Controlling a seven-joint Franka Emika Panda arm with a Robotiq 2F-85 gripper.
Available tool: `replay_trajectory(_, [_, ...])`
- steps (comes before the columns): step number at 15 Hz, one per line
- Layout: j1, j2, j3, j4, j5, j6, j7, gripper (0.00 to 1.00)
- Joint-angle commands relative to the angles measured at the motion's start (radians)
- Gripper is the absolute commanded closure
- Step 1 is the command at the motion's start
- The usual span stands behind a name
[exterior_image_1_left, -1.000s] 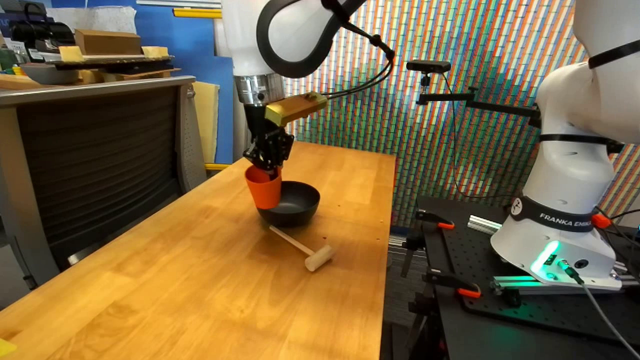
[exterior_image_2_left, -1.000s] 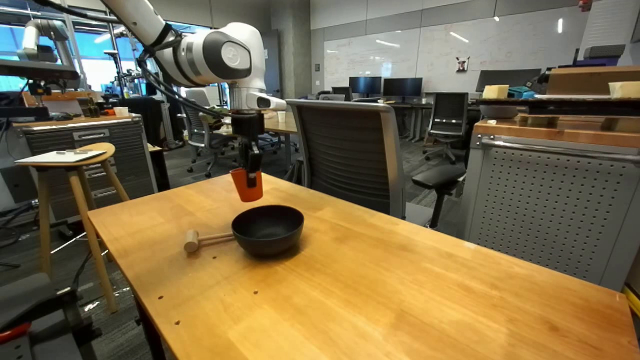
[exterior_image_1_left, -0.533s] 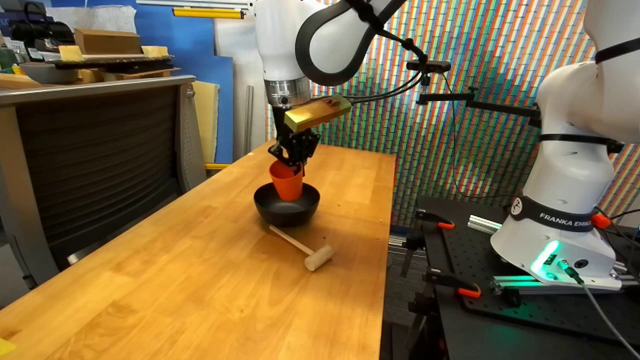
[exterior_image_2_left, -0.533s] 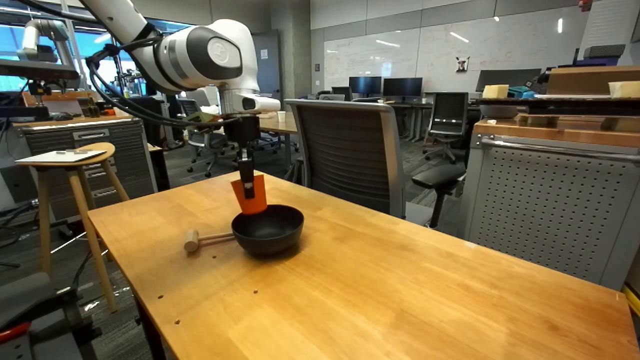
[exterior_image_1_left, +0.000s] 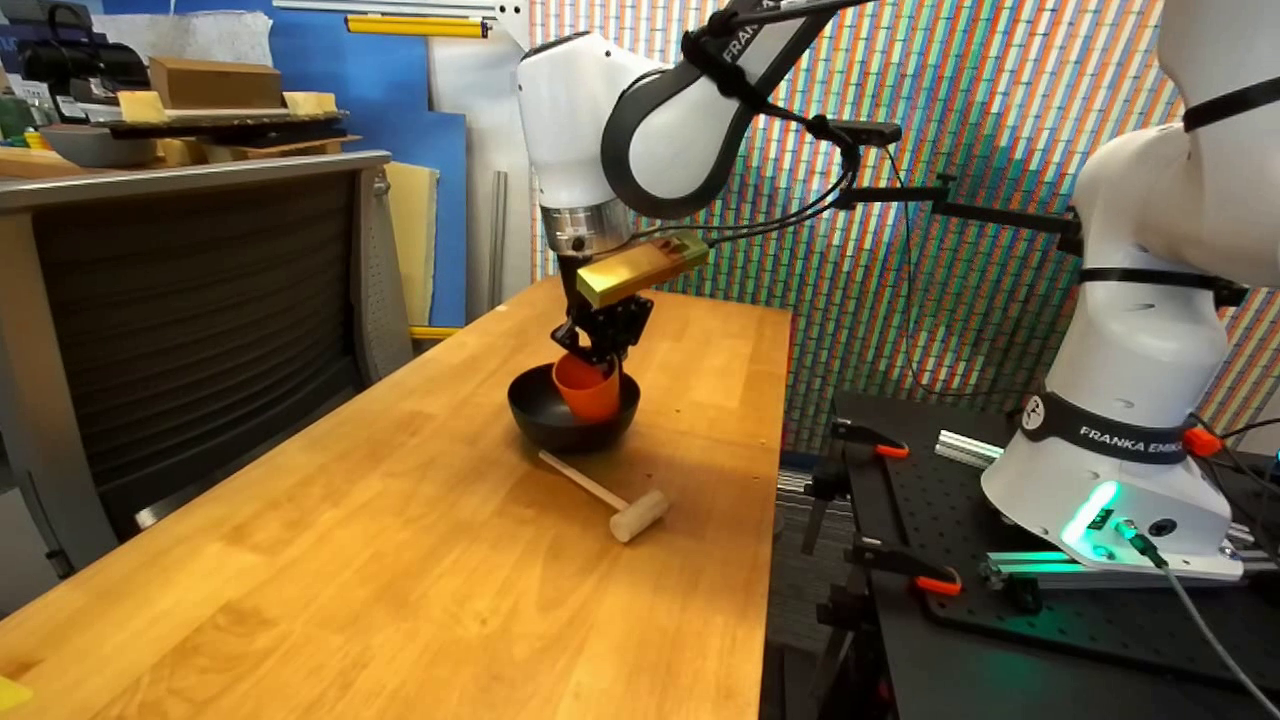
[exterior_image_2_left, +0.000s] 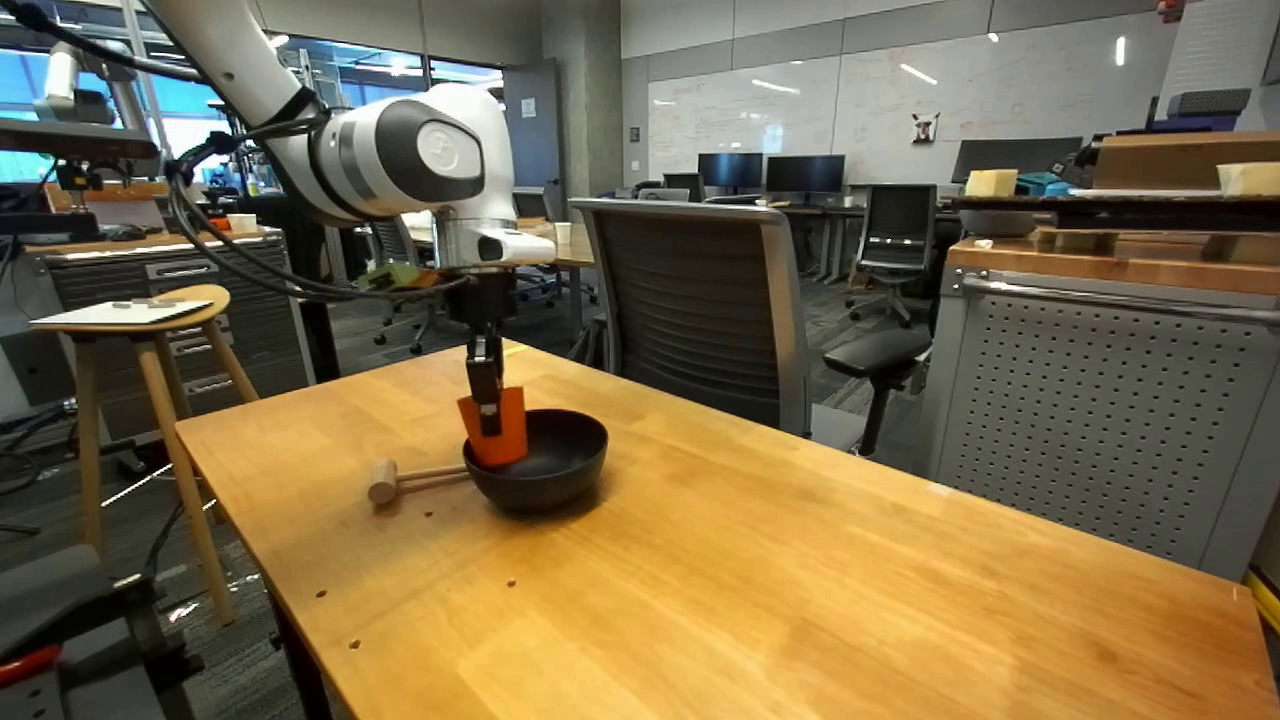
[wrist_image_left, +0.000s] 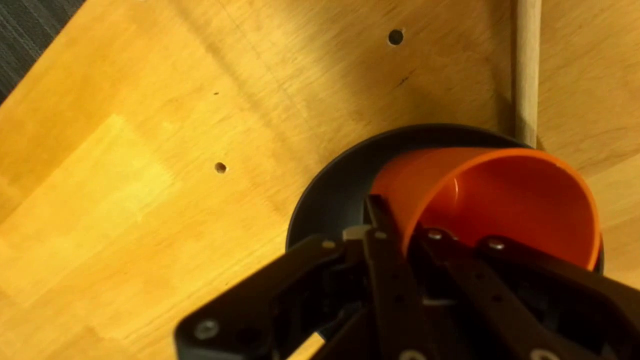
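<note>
While the black bowl (exterior_image_2_left: 535, 493) and the wooden mallet (exterior_image_1_left: 634, 517) stayed just where they were, the orange cup (exterior_image_1_left: 588, 395) went on a little trip. A second before, it hung higher up and off to one side of the bowl. Then it came across and down, and now its bottom part was inside the bowl, close to one side. The cup was tilted, and it was hard to tell if it touched the bowl's floor. The claw (wrist_image_left: 404, 220) was pinched tight on the cup's wall, with one finger inside the cup and one outside. The mallet lay just beside the bowl, with the tip of its handle nearest to it. So the carrying over to the bowl looked almost done, but the cup had not been let go yet.
</note>
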Motion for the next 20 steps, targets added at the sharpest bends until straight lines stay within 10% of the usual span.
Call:
replay_trajectory(1, [-0.004, 0.046, -0.009, 0.020, -0.053, 0.040, 0.046, 0.98])
replay_trajectory(2, [-0.004, 0.055, -0.013, 0.021, -0.058, 0.051, 0.050, 0.98])
replay_trajectory(3, [-0.005, 0.058, -0.017, 0.018, -0.058, 0.062, 0.053, 0.69])
replay_trajectory(13, [0.022, -0.025, -0.040, -0.015, -0.122, 0.073, 0.095, 0.01])
replay_trajectory(20, [0.035, -0.164, 0.050, 0.002, -0.222, -0.031, 0.043, 0.00])
